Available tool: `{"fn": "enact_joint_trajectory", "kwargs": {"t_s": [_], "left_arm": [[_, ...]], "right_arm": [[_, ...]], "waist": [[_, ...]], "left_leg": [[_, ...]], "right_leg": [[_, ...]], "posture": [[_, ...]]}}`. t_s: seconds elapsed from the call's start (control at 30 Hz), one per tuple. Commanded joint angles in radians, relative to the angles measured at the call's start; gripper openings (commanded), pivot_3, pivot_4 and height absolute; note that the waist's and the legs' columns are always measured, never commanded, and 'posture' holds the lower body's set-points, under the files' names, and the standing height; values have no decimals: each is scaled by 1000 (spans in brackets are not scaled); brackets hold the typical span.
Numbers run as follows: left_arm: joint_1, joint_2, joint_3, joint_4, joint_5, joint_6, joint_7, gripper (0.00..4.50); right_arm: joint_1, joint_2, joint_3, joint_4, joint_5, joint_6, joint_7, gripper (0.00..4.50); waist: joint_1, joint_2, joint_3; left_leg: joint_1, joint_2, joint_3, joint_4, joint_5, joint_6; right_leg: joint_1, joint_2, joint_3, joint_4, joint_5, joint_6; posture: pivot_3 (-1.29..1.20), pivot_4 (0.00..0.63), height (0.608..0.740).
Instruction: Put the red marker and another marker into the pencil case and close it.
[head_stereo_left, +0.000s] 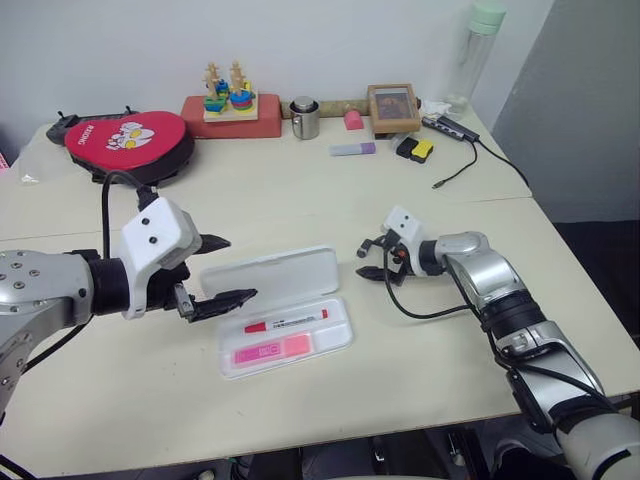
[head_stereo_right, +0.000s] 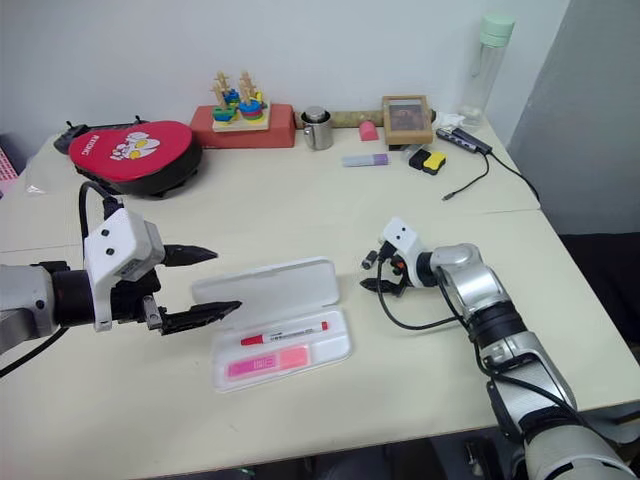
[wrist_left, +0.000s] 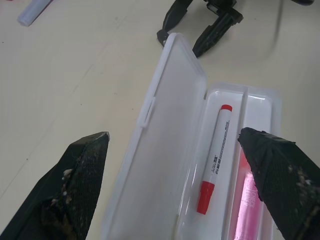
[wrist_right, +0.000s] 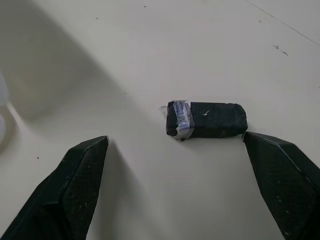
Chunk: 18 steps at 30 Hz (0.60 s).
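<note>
At the left of the head view my left gripper (head_stereo_left: 218, 272) hangs with its two black fingers spread wide and nothing between them, its tips just beside the left end of the flat white plastic pencil case (head_stereo_left: 285, 310). That case lies open in the lower middle of the frame, its lid (head_stereo_left: 268, 276) folded back flat on the cream table (head_stereo_left: 120, 400) on the far side and the divided tray nearer me. In the tray's far slot lies the slim red marker with white printed barrel and red cap (head_stereo_left: 286, 322), cap toward the left; in the near slot, just beside it, lies the flat chunky pink highlighter (head_stereo_left: 272, 350). From my left wrist I see the same marker (wrist_left: 215, 157) resting along the divider, the pink one (wrist_left: 248, 200) partly hidden behind my finger. Right of the case, in the middle of the frame, my right gripper (head_stereo_left: 372, 262) sits low over the table, fingers released and empty, pointing toward the case's right end but apart from it. Its wrist view shows a small black block with a strip of tape around one end (wrist_right: 206, 120) lying on the table between the open fingers, its right end against the tip of the right-hand one.
</note>
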Motion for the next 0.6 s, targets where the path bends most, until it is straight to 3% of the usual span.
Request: {"fn": "enact_joint_trajectory", "kwargs": {"t_s": [0.03,0.27,0.6], "left_arm": [[-11,-5,1,-13,7,-14,13,4426],[-17,-10,-11,-8,11,-21,21,4426],[-16,-9,-17,-6,13,-23,28,4426]], "right_arm": [[-20,17,1,15,-11,-18,3,4500],[-23,28,5,15,-13,-33,23,4500],[29,-54,11,-38,-25,-8,82,4500]], "waist": [[-2,0,0],[-12,0,0],[-9,0,0]], "left_leg": [[0,0,0,0,0,0],[0,0,0,0,0,0],[-1,0,0,0,0,0]], "right_leg": [[0,0,0,0,0,0],[0,0,0,0,0,0],[0,0,0,-1,0,0]], "posture": [[0,150,740],[0,150,740],[0,150,740]]}}
